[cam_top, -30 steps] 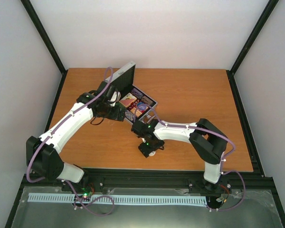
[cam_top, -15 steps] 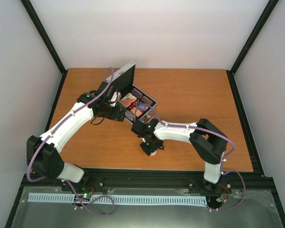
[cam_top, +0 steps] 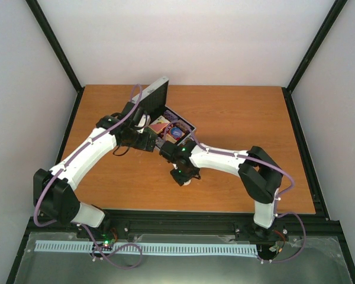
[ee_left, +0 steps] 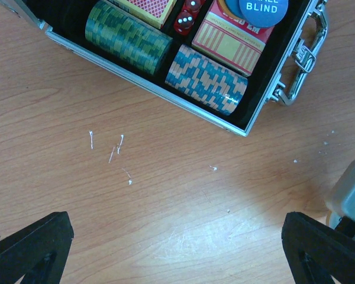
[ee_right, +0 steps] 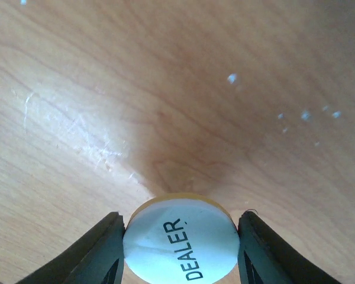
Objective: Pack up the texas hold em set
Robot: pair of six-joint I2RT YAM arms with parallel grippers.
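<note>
My right gripper (ee_right: 181, 248) pinches a white DEALER button (ee_right: 177, 228) low over the table (ee_left: 165, 195), apart from the case (cam_top: 152, 93). The case lies open just left of the middle, holding chips (ee_left: 130, 38), decks (ee_left: 231, 38), dice (ee_left: 185, 22) and a blue disc (ee_left: 263, 7). My left gripper (ee_left: 177, 248) hangs just beside it, jaws spread wide.

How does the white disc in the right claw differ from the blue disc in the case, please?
The white disc reads DEALER; the blue disc reads BLIND. The white disc is pinched in the right claw over the table; the blue disc lies on a card deck inside the case. Both are round, printed markers.
</note>
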